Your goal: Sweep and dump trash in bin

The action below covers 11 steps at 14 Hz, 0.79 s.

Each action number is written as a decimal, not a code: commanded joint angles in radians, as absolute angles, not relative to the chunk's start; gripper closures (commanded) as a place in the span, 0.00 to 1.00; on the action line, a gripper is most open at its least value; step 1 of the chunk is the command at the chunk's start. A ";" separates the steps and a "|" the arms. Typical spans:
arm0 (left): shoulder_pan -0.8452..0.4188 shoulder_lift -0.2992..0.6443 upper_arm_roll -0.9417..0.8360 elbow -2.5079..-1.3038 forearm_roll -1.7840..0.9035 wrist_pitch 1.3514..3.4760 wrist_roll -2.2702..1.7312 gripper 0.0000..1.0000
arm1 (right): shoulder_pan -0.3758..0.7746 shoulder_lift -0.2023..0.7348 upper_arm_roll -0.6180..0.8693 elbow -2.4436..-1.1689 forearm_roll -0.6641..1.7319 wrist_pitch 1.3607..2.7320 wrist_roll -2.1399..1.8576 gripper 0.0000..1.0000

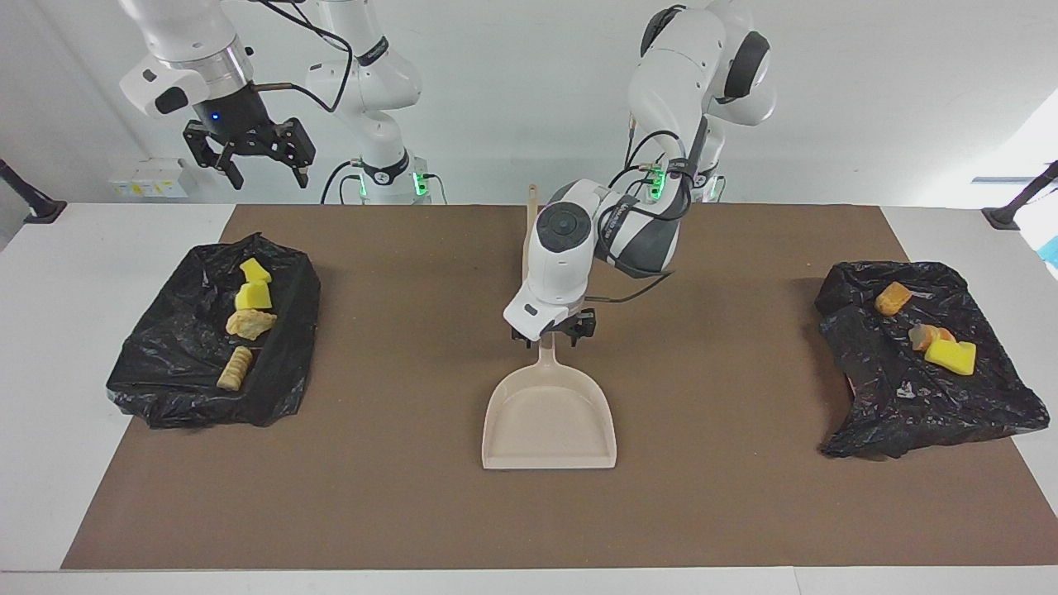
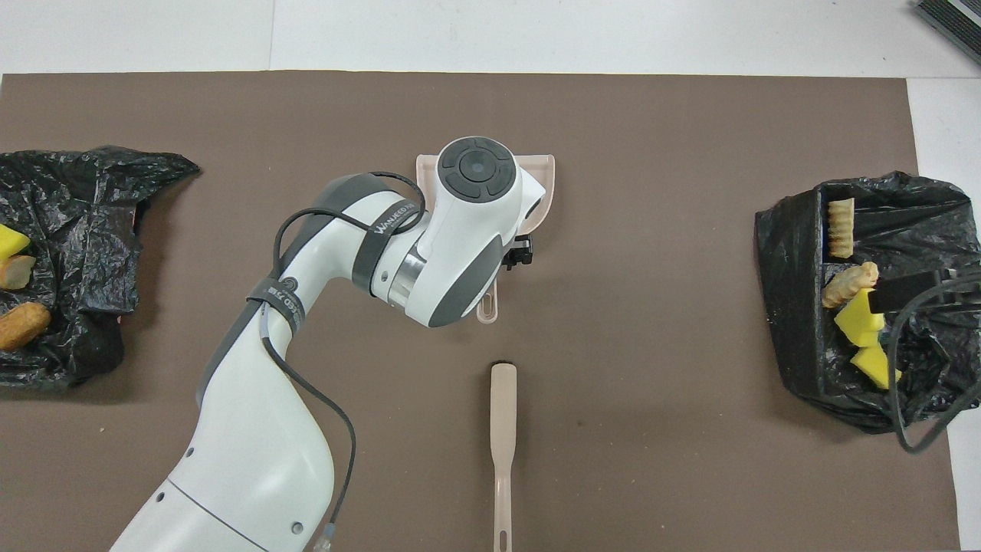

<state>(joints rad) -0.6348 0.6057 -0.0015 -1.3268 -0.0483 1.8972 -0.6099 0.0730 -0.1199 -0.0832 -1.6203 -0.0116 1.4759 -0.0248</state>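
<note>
Hovering over the dustpan (image 1: 550, 413) handle, the left end effector (image 1: 554, 330) stands wide, gripping nothing. Right end effector (image 1: 248, 153) waits raised over its bin bag (image 1: 178, 364), fingers spread. Trash (image 1: 246, 318) lies on both black bags (image 1: 917, 397). Brush (image 2: 503, 437) rests on the desk (image 1: 744, 496), nearer the robots than the dustpan.

My left arm is covering most of the dustpan (image 2: 541, 192) from overhead, and it is hiding the brush (image 1: 529, 221) head in the facing view.
</note>
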 commanded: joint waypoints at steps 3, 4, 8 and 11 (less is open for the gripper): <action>-0.511 0.496 0.003 -1.362 -0.051 1.887 -0.473 0.00 | 0.066 -0.127 -0.078 -1.617 -0.002 1.465 -0.038 0.00; -0.482 0.486 0.005 -1.361 -0.052 1.885 -0.450 0.00 | 0.067 -0.127 -0.077 -1.617 -0.009 1.471 -0.025 0.00; -0.352 0.450 0.003 -1.359 -0.057 1.881 -0.300 0.00 | 0.064 -0.126 -0.077 -1.626 -0.023 1.519 -0.024 0.00; -0.270 0.413 0.005 -1.361 -0.054 1.855 -0.179 0.00 | 0.057 -0.130 -0.080 -1.626 -0.018 1.496 -0.040 0.00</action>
<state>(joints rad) -0.3095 0.4628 0.0106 -1.3284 -0.0483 1.8792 -0.2541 0.0714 -0.1200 -0.0847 -1.6203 -0.0180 1.5017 -0.0242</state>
